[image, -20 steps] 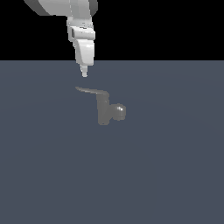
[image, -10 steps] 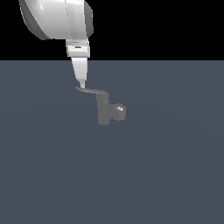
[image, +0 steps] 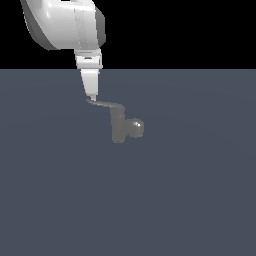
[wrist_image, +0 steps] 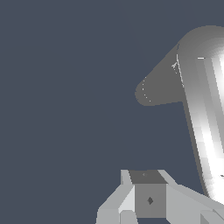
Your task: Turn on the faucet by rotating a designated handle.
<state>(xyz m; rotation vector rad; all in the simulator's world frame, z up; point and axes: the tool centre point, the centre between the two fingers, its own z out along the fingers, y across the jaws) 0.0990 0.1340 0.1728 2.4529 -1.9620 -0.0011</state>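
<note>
Up in the upper left, the gripper (image: pixel 91 96) touches the handle (image: pixel 104 104) tip — fingers look pressed together. Push sideways slowly — keep the faucet (image: pixel 120 127) handle from slipping off.

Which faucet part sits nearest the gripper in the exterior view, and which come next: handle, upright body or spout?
From the gripper, at the exterior view's upper left:
1. The handle, its tip right at the gripper's fingertips.
2. The faucet's upright body, below and to the exterior view's right.
3. The spout, farthest to the exterior view's right.
</note>
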